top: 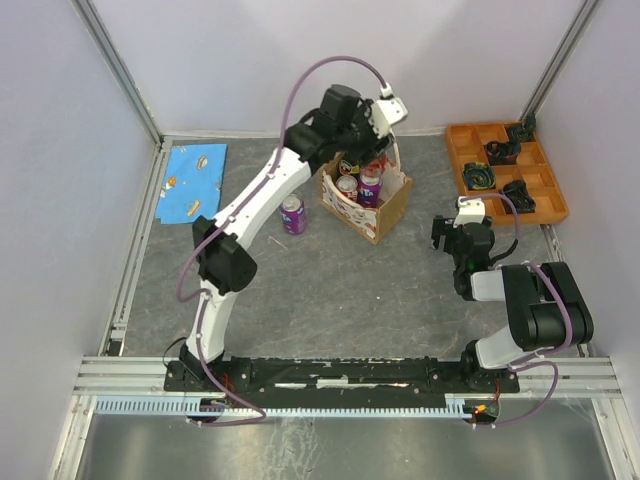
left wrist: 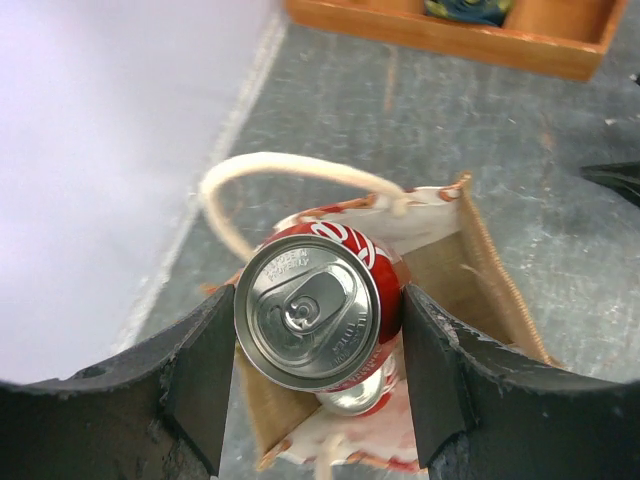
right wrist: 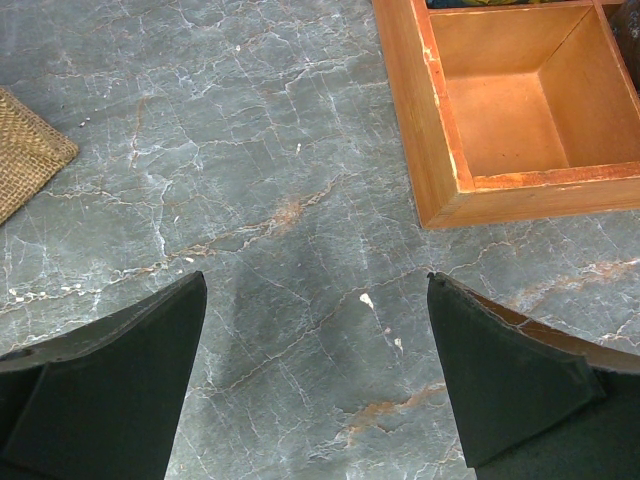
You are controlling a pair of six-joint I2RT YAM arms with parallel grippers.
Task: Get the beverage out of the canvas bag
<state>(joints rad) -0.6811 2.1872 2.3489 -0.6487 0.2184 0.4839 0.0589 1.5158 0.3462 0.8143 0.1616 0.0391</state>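
One canvas bag (top: 388,212) stood at the far middle of the grey table (top: 330,290). Four drink cans showed from above: a red can (left wrist: 315,315), a red-and-white can and a purple can (top: 369,187) at the bag's mouth, and a second purple can (top: 292,214) upright on the table just left of the bag. The left claw (left wrist: 318,335) was clenched on the red can's sides, directly over the open bag. The right claw (right wrist: 315,300) hung spread and empty over the table, near the single orange compartment tray (right wrist: 440,180) at far right. One blue printed cloth (top: 193,180) lay far left
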